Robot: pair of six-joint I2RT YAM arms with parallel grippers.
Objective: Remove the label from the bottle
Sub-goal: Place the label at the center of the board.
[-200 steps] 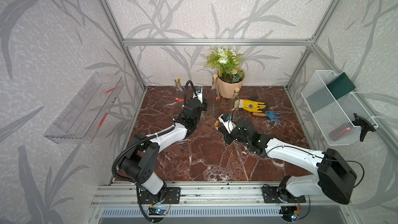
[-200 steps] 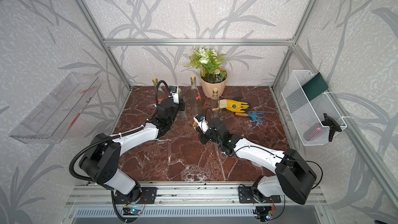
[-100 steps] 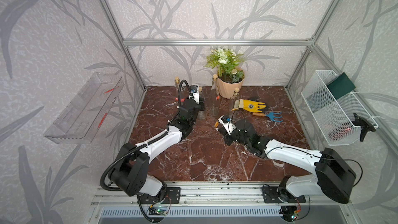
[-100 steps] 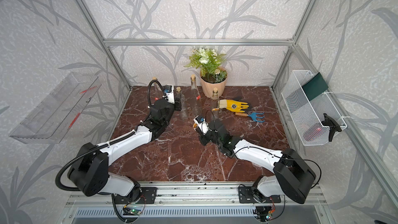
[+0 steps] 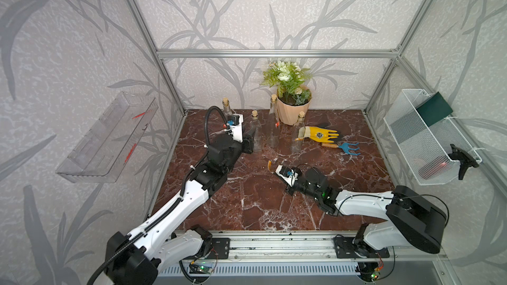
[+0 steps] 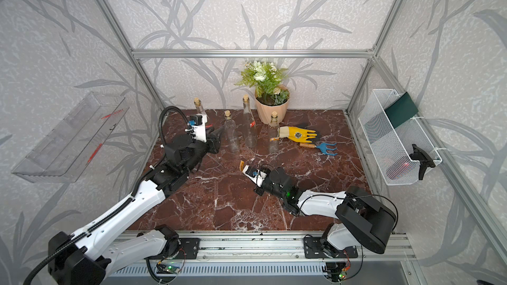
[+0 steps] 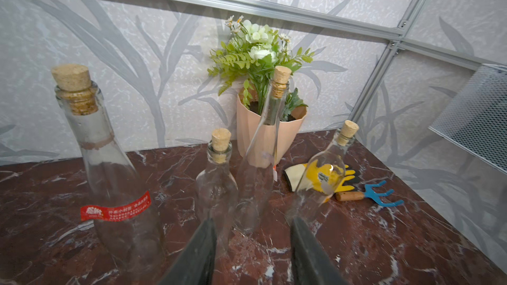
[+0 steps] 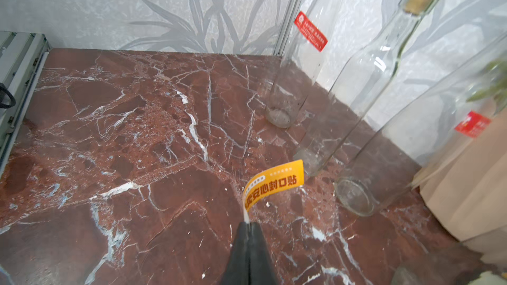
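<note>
Several clear corked bottles stand in a row at the back of the marble table. My right gripper [image 8: 249,224] is shut on one end of an orange label [image 8: 274,185], which hangs free of any bottle, low over the table; the orange label [image 5: 269,164] shows in both top views. My left gripper [image 7: 252,220] is open and empty, just short of a short bottle [image 7: 216,185] and a tall bottle [image 7: 263,160]. A bottle [image 7: 115,187] beside it carries a red label [image 7: 115,209]. Another tall bottle [image 8: 411,154] has a red label [image 8: 472,124].
A flower pot [image 5: 290,111] stands at the back behind the bottles. To its right lie a yellow glove [image 5: 319,134] and a blue hand rake [image 5: 344,147]. A white wire basket [image 5: 422,135] hangs on the right wall and a clear tray [image 5: 109,138] on the left wall.
My left gripper has drawn back a little from the bottles with its jaws slightly wider. The right gripper has carried the orange label a little toward the front.
</note>
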